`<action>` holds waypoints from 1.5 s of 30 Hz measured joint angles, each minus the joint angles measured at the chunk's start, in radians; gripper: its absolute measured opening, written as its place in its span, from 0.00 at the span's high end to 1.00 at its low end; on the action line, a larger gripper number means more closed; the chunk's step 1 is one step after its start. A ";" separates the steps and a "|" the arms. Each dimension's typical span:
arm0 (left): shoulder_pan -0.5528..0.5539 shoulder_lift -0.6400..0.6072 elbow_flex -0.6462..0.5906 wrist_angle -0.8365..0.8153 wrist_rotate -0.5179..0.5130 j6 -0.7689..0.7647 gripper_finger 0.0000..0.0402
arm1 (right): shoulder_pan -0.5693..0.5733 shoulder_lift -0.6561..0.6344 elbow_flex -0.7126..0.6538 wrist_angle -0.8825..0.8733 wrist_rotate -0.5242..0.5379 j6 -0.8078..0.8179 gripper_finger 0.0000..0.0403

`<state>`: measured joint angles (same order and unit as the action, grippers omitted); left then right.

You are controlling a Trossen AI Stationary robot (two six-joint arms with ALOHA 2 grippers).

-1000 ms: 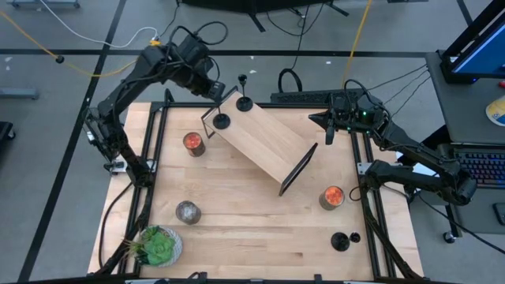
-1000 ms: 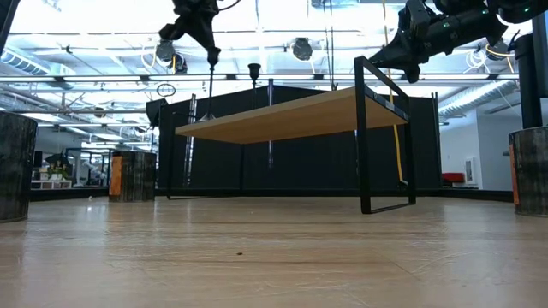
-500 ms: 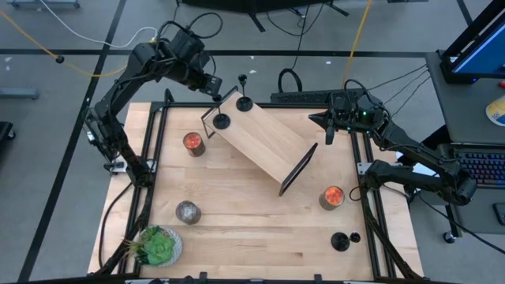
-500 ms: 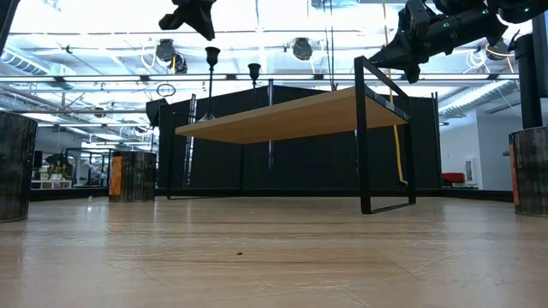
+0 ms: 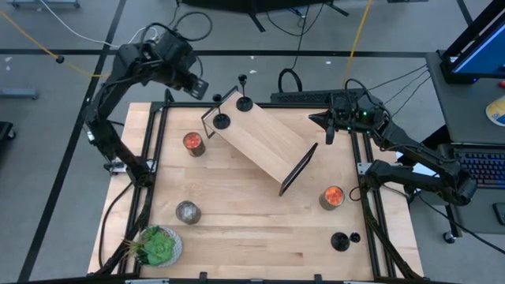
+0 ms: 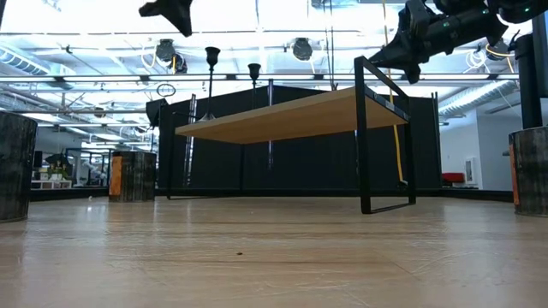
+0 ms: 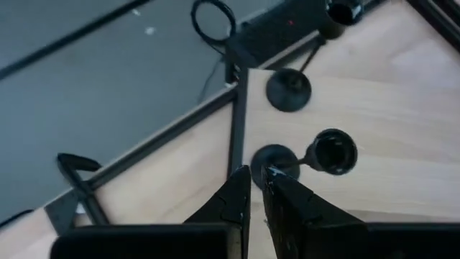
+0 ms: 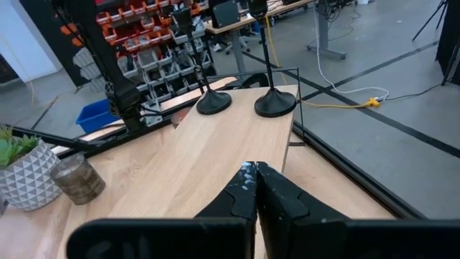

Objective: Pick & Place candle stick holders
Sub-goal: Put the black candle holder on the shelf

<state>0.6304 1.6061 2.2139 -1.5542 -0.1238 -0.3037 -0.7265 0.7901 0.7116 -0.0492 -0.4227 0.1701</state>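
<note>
Two black candle stick holders (image 5: 222, 121) (image 5: 245, 102) stand by their round bases on the far left end of a raised wooden shelf (image 5: 264, 146). They also show in the low view (image 6: 211, 60) (image 6: 253, 70) and in the left wrist view (image 7: 277, 160) (image 7: 289, 90). A third holder (image 5: 340, 241) stands on the table near the front right. My left gripper (image 5: 193, 83) hangs above and left of the shelf, empty, its fingers (image 7: 253, 180) a narrow gap apart. My right gripper (image 5: 327, 125) is shut and empty near the shelf's far right end (image 8: 251, 171).
Two jars with orange candles (image 5: 193, 143) (image 5: 332, 197) and a grey jar (image 5: 188, 211) stand on the table. A leafy green plant (image 5: 158, 246) sits at the front left corner. The shelf's black end frame (image 5: 298, 170) stands upright mid-table.
My left gripper has moved away from the top of the left holder's stem and gone up and toward the table's left edge. That holder stays upright on the shelf.
</note>
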 joint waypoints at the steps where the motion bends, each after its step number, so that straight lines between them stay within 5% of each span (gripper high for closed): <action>1: -0.005 -0.013 0.000 0.000 -0.011 -0.006 0.91 | 0.000 -0.002 0.000 -0.001 0.000 0.004 1.00; 12: -0.139 -0.176 -0.133 0.021 -0.129 -0.135 0.91 | 0.032 -0.079 0.000 -0.080 -0.062 -0.029 1.00; 32: -0.391 -0.656 -1.102 0.689 -0.158 -0.364 0.91 | 0.366 -0.236 0.000 -0.207 -0.073 0.038 1.00; 45: -0.548 -0.866 -1.493 1.024 -0.186 -0.393 0.91 | 0.685 -0.203 0.046 -0.212 0.179 0.016 1.00</action>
<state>0.0828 0.7397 0.7213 -0.5302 -0.3093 -0.6966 -0.0420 0.5873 0.7577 -0.2610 -0.2441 0.1864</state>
